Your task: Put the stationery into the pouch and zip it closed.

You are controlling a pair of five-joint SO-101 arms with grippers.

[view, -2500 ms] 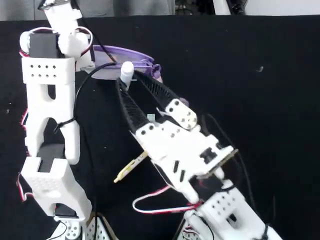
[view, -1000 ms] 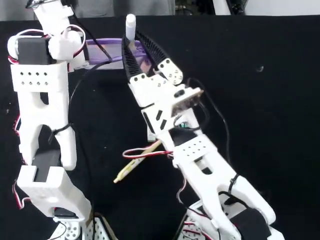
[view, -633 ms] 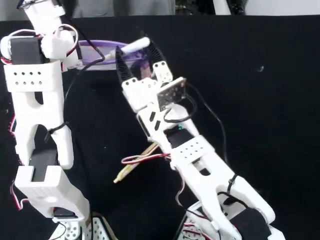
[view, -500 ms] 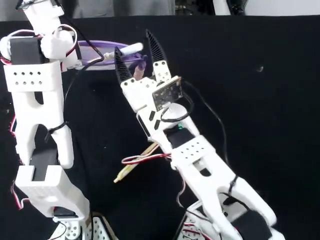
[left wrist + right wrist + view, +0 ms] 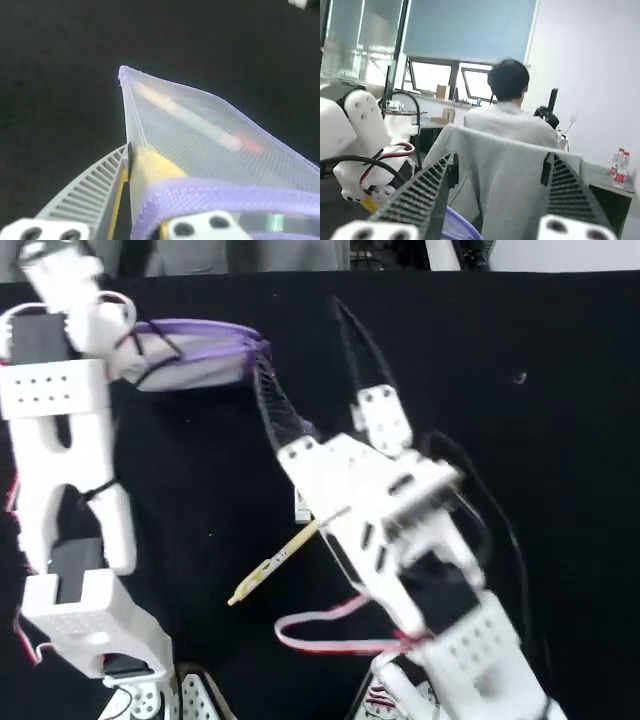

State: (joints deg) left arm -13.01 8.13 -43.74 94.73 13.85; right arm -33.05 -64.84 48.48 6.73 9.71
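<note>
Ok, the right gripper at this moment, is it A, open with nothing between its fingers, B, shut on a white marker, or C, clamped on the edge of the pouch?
A: in the high view the right gripper has its two black fingers spread wide with only bare table between them, just beside the pouch.

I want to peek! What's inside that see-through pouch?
Through the mesh of the pouch shows a long white pen-like stick with an orange end. The purple trim and the left arm's fingers gripping the pouch cover whatever sits at its near end.
</note>
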